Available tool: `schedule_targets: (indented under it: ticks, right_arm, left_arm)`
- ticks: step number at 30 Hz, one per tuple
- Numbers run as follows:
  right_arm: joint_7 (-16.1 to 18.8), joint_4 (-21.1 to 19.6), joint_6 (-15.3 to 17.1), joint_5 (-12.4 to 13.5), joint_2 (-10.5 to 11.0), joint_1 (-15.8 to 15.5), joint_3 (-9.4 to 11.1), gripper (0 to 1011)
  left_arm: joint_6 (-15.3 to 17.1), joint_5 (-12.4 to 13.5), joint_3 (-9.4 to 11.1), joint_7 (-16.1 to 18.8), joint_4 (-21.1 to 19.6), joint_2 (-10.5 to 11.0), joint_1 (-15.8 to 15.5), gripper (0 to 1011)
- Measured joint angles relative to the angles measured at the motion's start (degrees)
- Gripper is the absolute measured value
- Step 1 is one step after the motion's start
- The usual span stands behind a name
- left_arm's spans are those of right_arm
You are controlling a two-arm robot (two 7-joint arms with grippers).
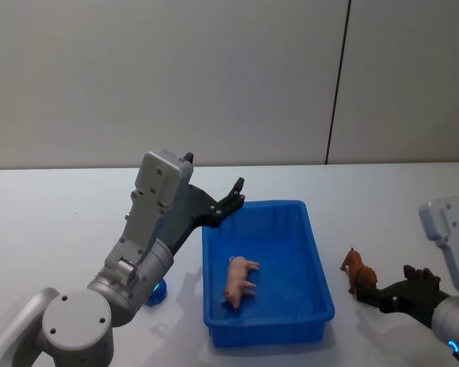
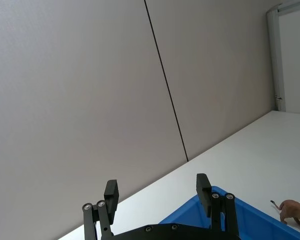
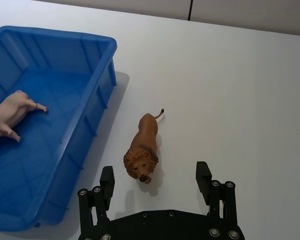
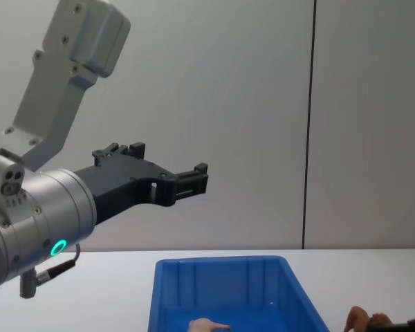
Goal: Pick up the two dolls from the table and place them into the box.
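**Both claws spread; the lion faces my right one**

My right gripper reaches forward low over the table with its fingers wide apart. The reddish-brown doll stands just beside the box, head towards my fingertips (untouched). My left arm is bent and raised, and my left gripper is spread and holds nothing above the box's far left corner. The pink doll lies on its side inside the box.

The white table bears the blue box and the brown doll.
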Motion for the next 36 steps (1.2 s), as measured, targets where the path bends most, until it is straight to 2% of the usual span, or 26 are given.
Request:
schedule_targets:
  ticks: [22, 29, 36]
  right_arm:
    - [2.8, 9.6, -1.6, -4.7, -3.6, 5.5, -1.9, 1001]
    - [3.5, 11.3, -1.8, -5.5, -4.3, 6.5, -2.2, 1001]
    - [3.9, 12.5, -2.0, -6.0, -4.8, 7.3, -2.4, 819]
  left_arm:
    - [0.0, 0.0, 0.0, 0.0, 0.0, 0.0, 0.0, 1000]
    - [0.0, 0.0, 0.0, 0.0, 0.0, 0.0, 0.0, 1000]
    - [0.0, 0.0, 0.0, 0.0, 0.0, 0.0, 0.0, 1000]
